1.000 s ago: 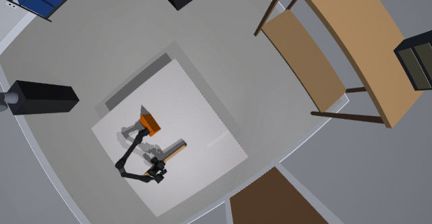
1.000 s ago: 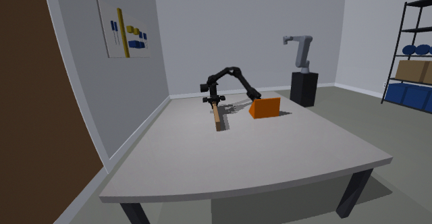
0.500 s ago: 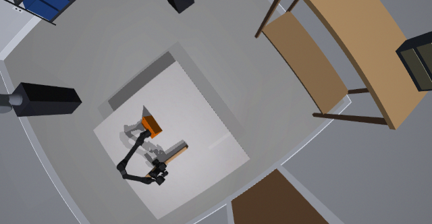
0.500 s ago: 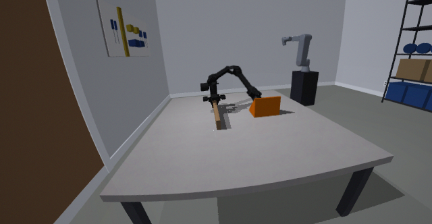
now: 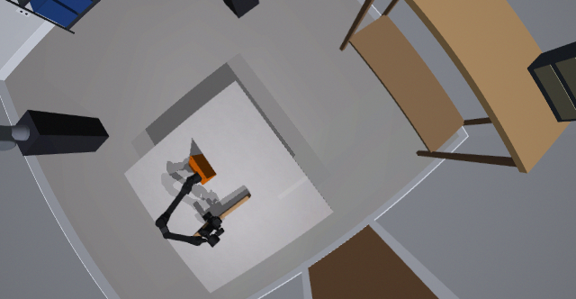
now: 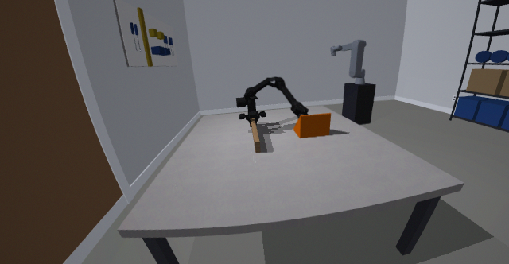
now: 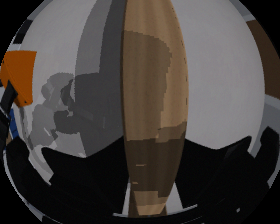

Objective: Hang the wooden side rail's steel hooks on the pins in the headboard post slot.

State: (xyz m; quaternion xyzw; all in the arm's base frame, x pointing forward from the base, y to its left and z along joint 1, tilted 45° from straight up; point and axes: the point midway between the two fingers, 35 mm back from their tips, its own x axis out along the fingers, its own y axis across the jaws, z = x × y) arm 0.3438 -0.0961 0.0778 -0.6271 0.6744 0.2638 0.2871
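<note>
The wooden side rail (image 5: 236,205) (image 6: 255,134) (image 7: 153,90) is a long light-brown board. My gripper (image 5: 211,223) (image 6: 253,124) (image 7: 148,135) is shut on it, one black finger on each side. One end of the rail points away from the arm. The other passes beneath the gripper toward the base side. I cannot tell whether the rail touches the table. The steel hooks are not visible. No headboard post, slot or pins can be made out; an orange wedge-like block (image 5: 203,166) (image 6: 315,125) (image 7: 21,70) stands beside the arm's base, apart from the rail.
The pale table (image 5: 261,155) (image 6: 338,176) carries the arm, rail and orange block. The arm arches from its base beside the block over to the rail. Off the table stand black pedestals (image 5: 67,132) (image 6: 358,102) and a wooden bench (image 5: 405,83).
</note>
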